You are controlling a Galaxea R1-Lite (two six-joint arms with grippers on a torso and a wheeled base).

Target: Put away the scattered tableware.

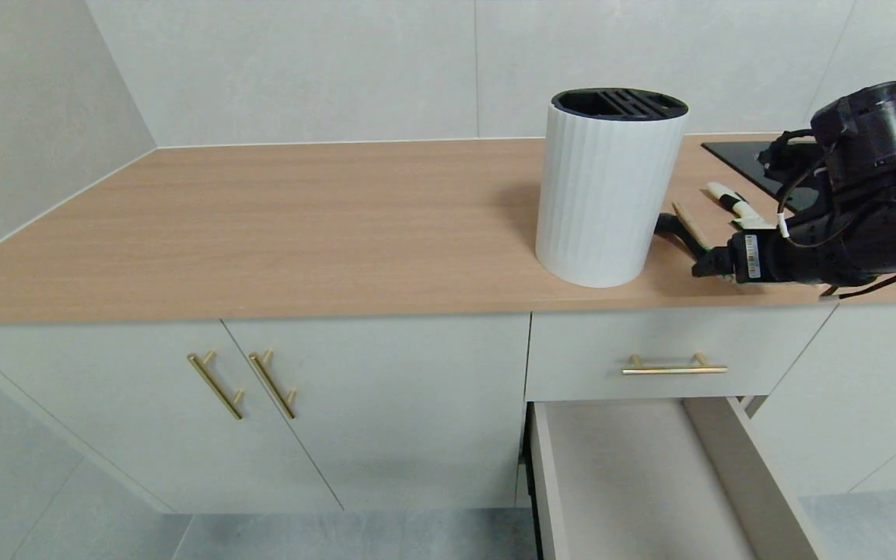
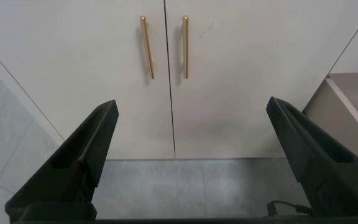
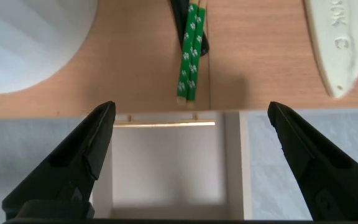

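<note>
- Right gripper (image 3: 191,109): hung with fingers spread wide, gripped nothing, sat over the front edge of the wooden countertop (image 1: 300,225), close to the near ends of the green chopsticks (image 3: 190,53).
- Green chopsticks: lay side by side and touching on the wood, across a black handle (image 3: 201,42), just beside the white ribbed holder (image 1: 607,187).
- White ribbed holder: stood upright on the counter, with a black slotted top.
- White utensil (image 3: 336,43): lay flat on the counter, apart from the chopsticks on the side away from the holder.
- Open drawer (image 1: 549,482): stood pulled out under a shut drawer front with a brass handle (image 1: 673,367), below the right gripper.
- Left gripper (image 2: 191,101): hung low with fingers wide apart, held nothing, faced two cupboard doors (image 2: 229,74) with upright brass handles.
</note>
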